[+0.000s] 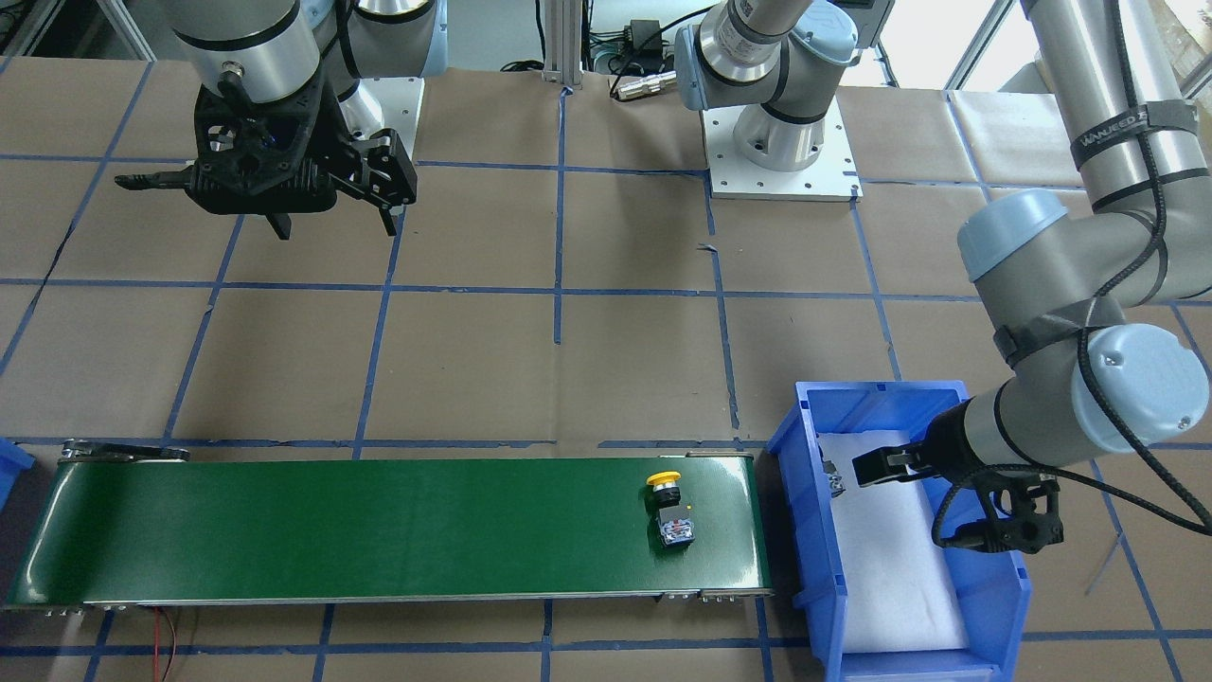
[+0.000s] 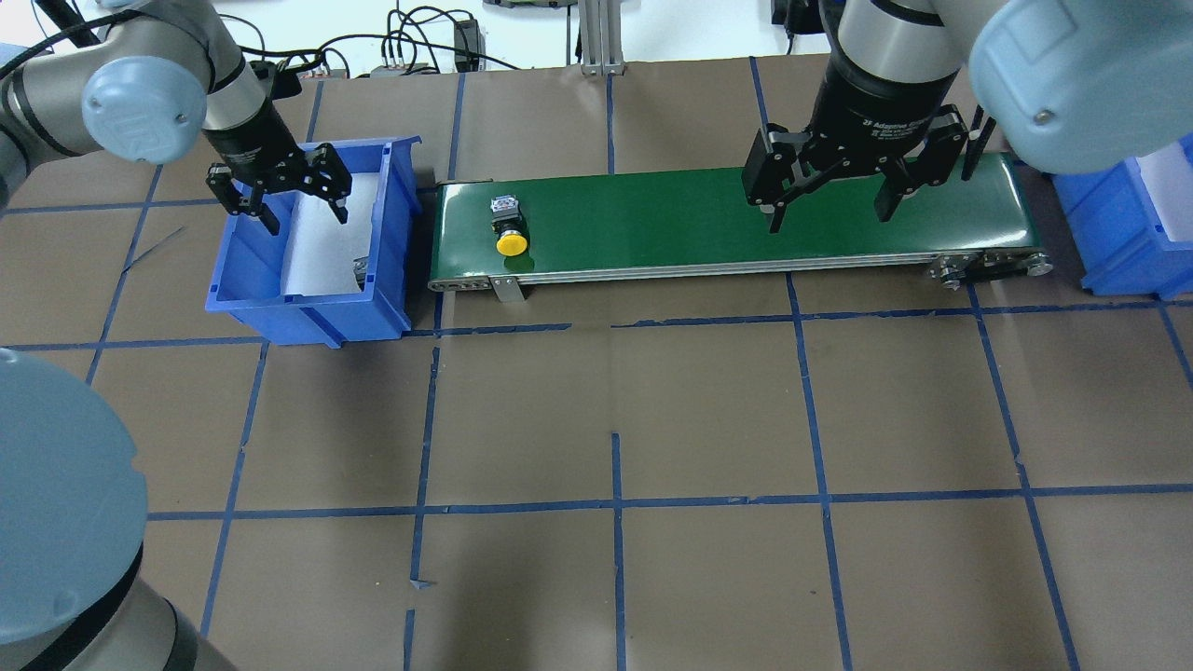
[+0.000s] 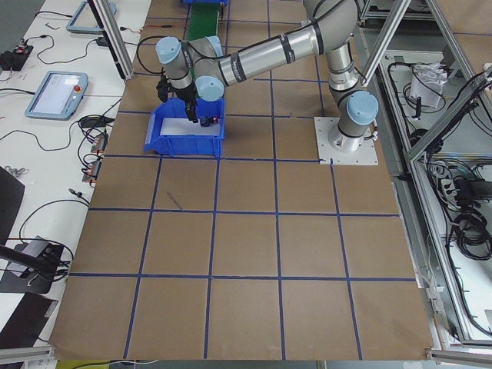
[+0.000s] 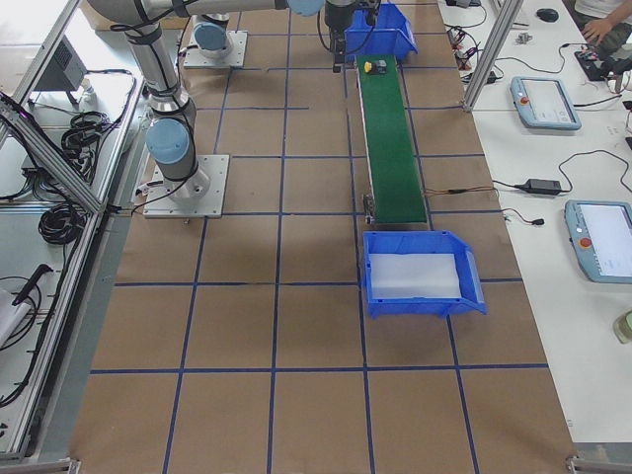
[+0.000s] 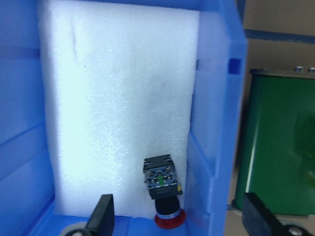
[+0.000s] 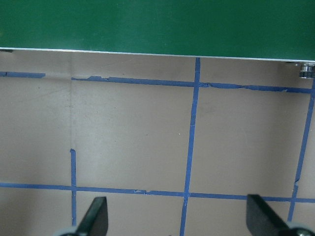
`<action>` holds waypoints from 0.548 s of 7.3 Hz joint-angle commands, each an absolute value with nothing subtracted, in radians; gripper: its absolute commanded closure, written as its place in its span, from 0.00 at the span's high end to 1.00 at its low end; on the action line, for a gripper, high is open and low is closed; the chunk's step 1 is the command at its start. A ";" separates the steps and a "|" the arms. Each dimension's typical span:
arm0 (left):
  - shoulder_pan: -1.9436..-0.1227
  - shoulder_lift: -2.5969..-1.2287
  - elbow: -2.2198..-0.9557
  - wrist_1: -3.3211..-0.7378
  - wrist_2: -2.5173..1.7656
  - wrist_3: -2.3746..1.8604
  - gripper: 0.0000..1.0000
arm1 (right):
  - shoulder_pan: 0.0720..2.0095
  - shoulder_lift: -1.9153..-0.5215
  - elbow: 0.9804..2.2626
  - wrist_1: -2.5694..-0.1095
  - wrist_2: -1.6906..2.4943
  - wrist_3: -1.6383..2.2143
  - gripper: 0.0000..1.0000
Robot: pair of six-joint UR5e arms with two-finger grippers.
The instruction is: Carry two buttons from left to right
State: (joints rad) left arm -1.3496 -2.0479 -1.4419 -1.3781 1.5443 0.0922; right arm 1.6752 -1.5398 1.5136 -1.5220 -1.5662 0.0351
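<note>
The yellow button [image 2: 509, 228] lies on its side at the left end of the green conveyor belt [image 2: 699, 224]; it also shows in the front-facing view [image 1: 670, 511]. The red button [image 5: 162, 189] lies on white foam inside the left blue bin [image 2: 308, 308], against the wall nearest the belt. My left gripper [image 2: 308, 216] hangs open and empty over that bin, above the red button, its fingertips [image 5: 103, 216] apart from it. My right gripper [image 2: 829, 214] is open and empty, held high near the belt's right half on the robot's side, over bare table [image 6: 178, 219].
A second blue bin [image 2: 1118, 252] with a white foam liner stands past the belt's right end; it also shows in the exterior right view [image 4: 425, 304]. Brown paper with blue tape lines covers the table. The arm bases [image 1: 781, 142] stand behind the belt.
</note>
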 commanded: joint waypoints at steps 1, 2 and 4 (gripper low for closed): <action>-1.336 -2.065 -1.480 -1.376 1.525 0.074 0.91 | 1.675 -1.540 1.514 -1.522 -1.566 0.035 1.00; -1.368 -2.071 -1.488 -1.368 1.525 0.033 0.91 | 1.677 -1.540 1.514 -1.522 -1.566 0.035 1.00; -1.385 -2.088 -1.508 -1.353 1.525 0.051 0.91 | 1.675 -1.537 1.514 -1.520 -1.566 0.034 1.00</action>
State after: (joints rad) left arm -1.3755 -2.0750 -1.4963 -1.3616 1.5250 0.0469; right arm 1.6757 -1.5388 1.5140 -1.5207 -1.5662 0.0343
